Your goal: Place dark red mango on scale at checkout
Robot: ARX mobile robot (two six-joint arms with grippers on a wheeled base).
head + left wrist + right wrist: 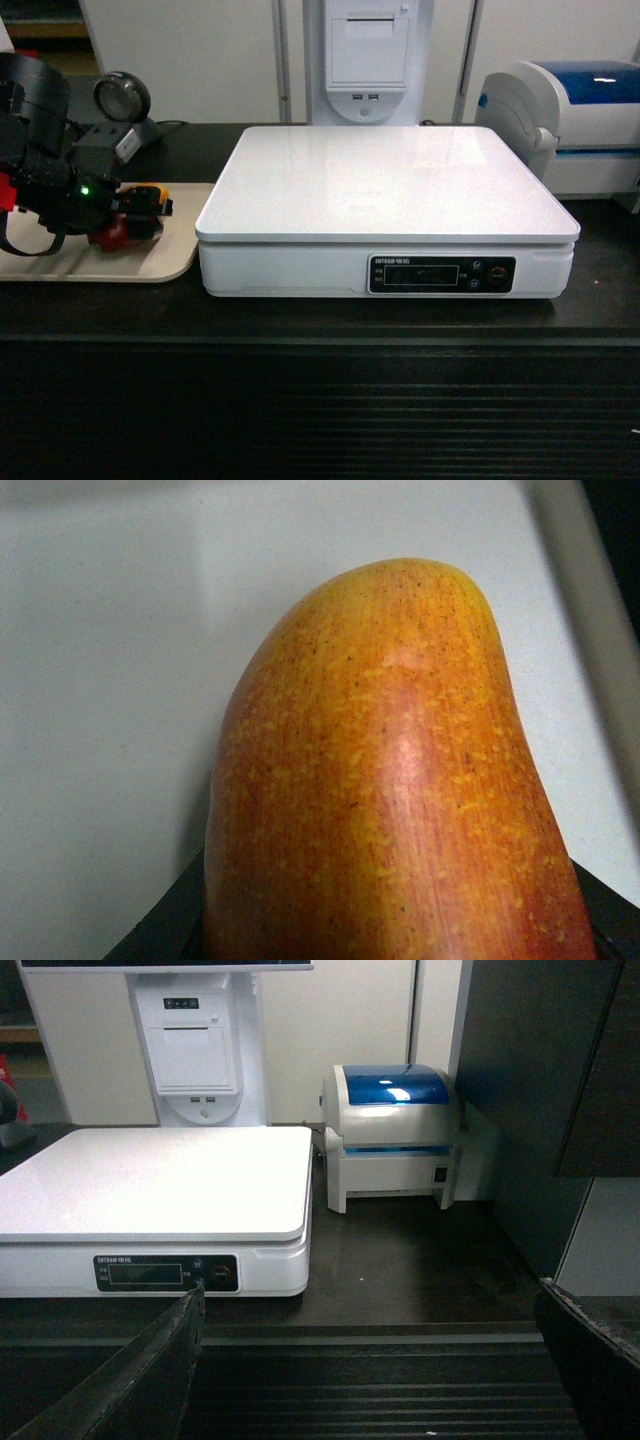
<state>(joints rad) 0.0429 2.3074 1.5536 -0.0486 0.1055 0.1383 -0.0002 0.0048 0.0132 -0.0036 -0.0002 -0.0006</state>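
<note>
The dark red mango [112,234] is held over a beige tray [150,262] left of the scale [385,180]. My left gripper [138,215] is carrying the fruit. In the left wrist view the mango [390,770] fills the frame, red with orange-yellow speckles. A black finger [165,930] presses each lower flank, so the gripper is shut on it. The white scale [150,1175] stands bare-topped on the dark checkout [320,400]. My right gripper [370,1370] is open in front of the ribbed counter edge, holding nothing, and does not show in the head view.
A white-and-blue printer [580,110] stands right of the scale, also in the right wrist view as the printer [392,1125]. A white receipt terminal [367,50] rises behind the scale. A round black device [122,98] sits behind the tray.
</note>
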